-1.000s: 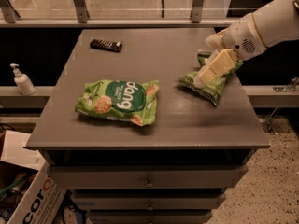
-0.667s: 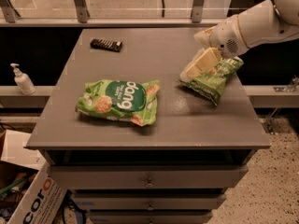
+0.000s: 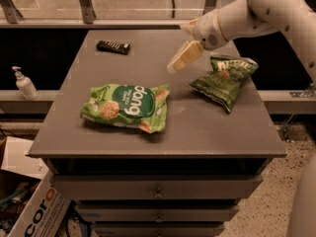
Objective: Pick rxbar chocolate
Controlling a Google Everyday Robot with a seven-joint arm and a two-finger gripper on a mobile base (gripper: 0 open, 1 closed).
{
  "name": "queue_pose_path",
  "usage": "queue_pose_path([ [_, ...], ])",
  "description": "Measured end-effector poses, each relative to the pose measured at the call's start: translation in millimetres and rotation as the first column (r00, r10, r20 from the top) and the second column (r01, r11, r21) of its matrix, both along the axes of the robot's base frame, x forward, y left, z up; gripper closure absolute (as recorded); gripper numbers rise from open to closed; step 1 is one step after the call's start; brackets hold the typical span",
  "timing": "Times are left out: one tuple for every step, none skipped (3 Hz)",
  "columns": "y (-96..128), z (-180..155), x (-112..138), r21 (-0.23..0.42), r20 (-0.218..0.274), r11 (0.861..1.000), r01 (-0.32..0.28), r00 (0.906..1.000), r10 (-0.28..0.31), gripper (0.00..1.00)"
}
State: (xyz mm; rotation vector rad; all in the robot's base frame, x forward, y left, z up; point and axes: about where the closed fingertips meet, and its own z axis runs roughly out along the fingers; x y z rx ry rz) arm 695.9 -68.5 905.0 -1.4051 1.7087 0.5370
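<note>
The rxbar chocolate (image 3: 113, 47) is a slim black bar with pale lettering, lying flat at the far left of the grey table top (image 3: 197, 127). My gripper (image 3: 176, 64) hangs above the middle of the table, its cream fingers (image 3: 186, 55) pointing down and left. It holds nothing. It is well to the right of the bar, roughly a hand's length away, and just left of the small dark-green chip bag (image 3: 224, 79).
A large green "dang" bag (image 3: 126, 107) lies at the front left of the table. A soap dispenser (image 3: 23, 84) stands on a ledge to the left. A cardboard box (image 3: 29, 206) sits on the floor at the lower left. Drawers are below the table top.
My arm has swung left, from over the dark-green chip bag toward the table's middle, closer to the black bar. The bags and the bar have not moved.
</note>
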Motion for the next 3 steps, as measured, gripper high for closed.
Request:
queue_pose_path([
  [37, -11, 35, -0.010, -0.012, 0.999, -0.050, 0.9987, 0.049, 0.00],
  [75, -21, 60, 0.020, -0.044, 0.996, -0.086, 0.9953, 0.087, 0.00],
  [104, -32, 79, 0.064, -0.081, 0.996, -0.067, 0.9941, 0.072, 0.00],
])
